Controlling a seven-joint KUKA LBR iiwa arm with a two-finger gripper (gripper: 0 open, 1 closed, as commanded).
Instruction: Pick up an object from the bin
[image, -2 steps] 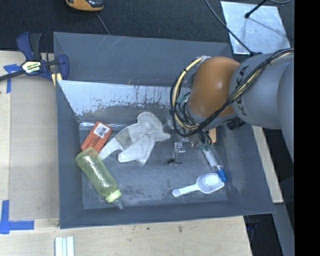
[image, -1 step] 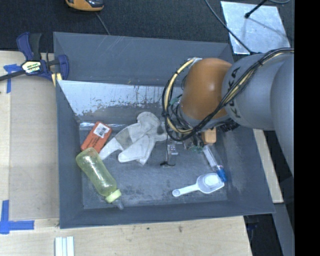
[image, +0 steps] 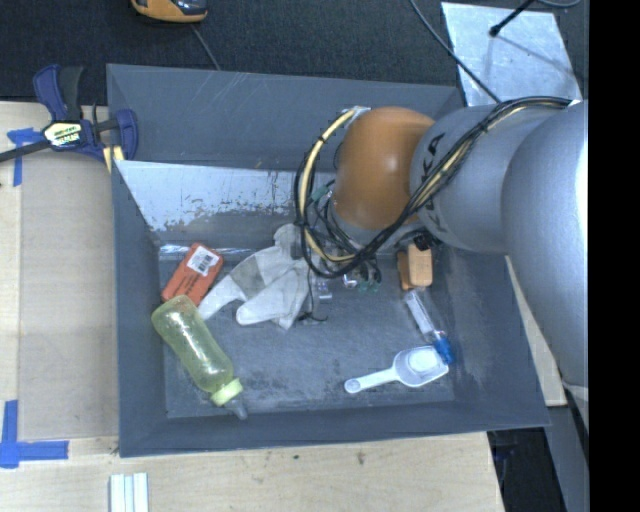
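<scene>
Lying: crumpled white-grey cloth rag (image: 268, 288), middle of the grey metal bin (image: 135, 330), its right edge at the two-finger gripper (image: 318, 298).
Handling: we judge it light, soft and limp, not fragile; it will drape.
Hold: we would pinch a raised fold.
Gripper opening: we cannot tell.
Neighbours: orange barcoded box (image: 195, 272) just beside its left; yellow-green plastic bottle (image: 197, 350) near, below; white plastic scoop (image: 405, 372) well apart.

A single camera looks down on the grey metal bin (image: 140, 330) from above, tilted slightly, so the wall at the top of the frame shows its inner face. It is near enough that the bin fills most of the frame. The arm (image: 520, 170) enters from the right edge.
</scene>
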